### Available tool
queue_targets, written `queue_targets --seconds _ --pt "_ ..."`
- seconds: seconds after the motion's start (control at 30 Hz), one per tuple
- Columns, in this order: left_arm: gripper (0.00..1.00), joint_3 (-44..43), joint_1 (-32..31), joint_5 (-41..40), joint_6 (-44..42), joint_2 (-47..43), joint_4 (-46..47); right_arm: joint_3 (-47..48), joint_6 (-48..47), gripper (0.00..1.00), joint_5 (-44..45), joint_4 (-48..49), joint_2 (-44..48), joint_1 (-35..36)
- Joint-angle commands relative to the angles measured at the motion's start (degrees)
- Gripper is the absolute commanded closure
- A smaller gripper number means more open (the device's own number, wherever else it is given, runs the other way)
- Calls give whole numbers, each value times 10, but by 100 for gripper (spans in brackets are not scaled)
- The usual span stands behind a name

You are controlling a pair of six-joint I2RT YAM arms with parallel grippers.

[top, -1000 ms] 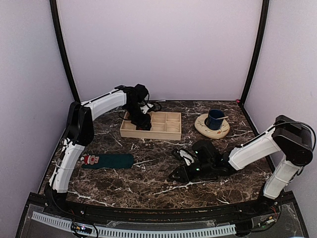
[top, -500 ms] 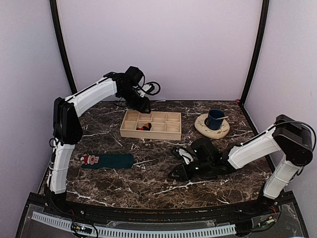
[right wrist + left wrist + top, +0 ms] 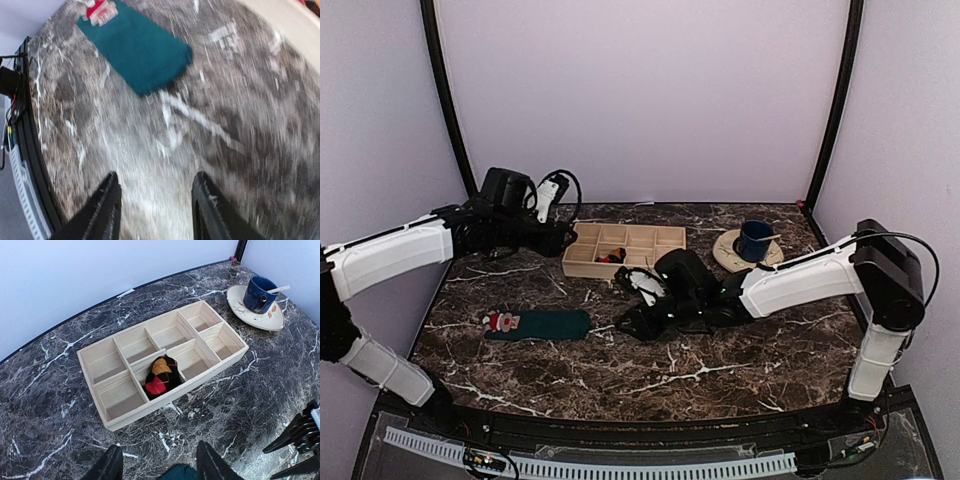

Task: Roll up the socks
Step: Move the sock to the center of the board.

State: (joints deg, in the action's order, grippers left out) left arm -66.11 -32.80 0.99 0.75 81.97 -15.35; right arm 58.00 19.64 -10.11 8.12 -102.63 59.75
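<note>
We see the left arm [image 3: 390, 262] and the right arm [image 3: 800, 282] clad in smooth white shells between bulky black joints. A thin black cable [image 3: 576, 186] loops above the left wrist. Both pairs of fingers [image 3: 209, 462] are matte black, tapering wedges.

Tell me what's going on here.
Sock rolling, halfway done. The argyle sock sits rolled up in a compartment of the tray. The teal sock lies flat on the table, not yet rolled. The right tool hovers open near its plain end, empty. The left tool hangs open beside the tray, also empty.
</note>
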Motion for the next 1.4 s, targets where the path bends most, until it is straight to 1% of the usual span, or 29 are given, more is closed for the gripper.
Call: queue_targets --seconds 0.0,0.1,0.2,0.3,0.37,0.4,0.53,0.7,0.8,0.87,1.07,1.23,1.37 --pt "47 135 -2 -39 53 -106 157 117 -68 58 27 -61 -72 19" --pt "49 205 -2 -47 85 -158 178 195 -91 61 32 -90 -130 29" --pt "54 272 -2 -41 118 -196 209 249 -100 66 34 -97 -183 33" --pt "56 325 -2 -71 161 -228 222 300 -105 71 30 -109 -225 35" --pt "57 354 -2 -102 190 -245 223 331 -109 73 23 -116 -252 37" --pt "59 368 -1 -109 202 -254 224 345 -112 75 20 -121 -264 38" --pt "60 420 -2 -124 243 -286 232 390 -120 77 16 -132 -301 41" --pt "63 459 -1 -145 286 -308 224 428 -116 80 31 -163 -336 41" --pt "65 477 -2 -144 308 -312 215 396 -97 82 49 -154 -329 40" --pt "67 486 -2 -143 317 -311 210 356 -78 82 61 -133 -314 37" --pt "70 496 -2 -127 329 -303 196 242 -5 82 94 -74 -255 21" --pt "73 490 -6 -107 321 -275 188 173 44 82 109 -45 -216 10" --pt "73 476 -20 -110 313 -235 182 124 70 82 120 -32 -184 8"
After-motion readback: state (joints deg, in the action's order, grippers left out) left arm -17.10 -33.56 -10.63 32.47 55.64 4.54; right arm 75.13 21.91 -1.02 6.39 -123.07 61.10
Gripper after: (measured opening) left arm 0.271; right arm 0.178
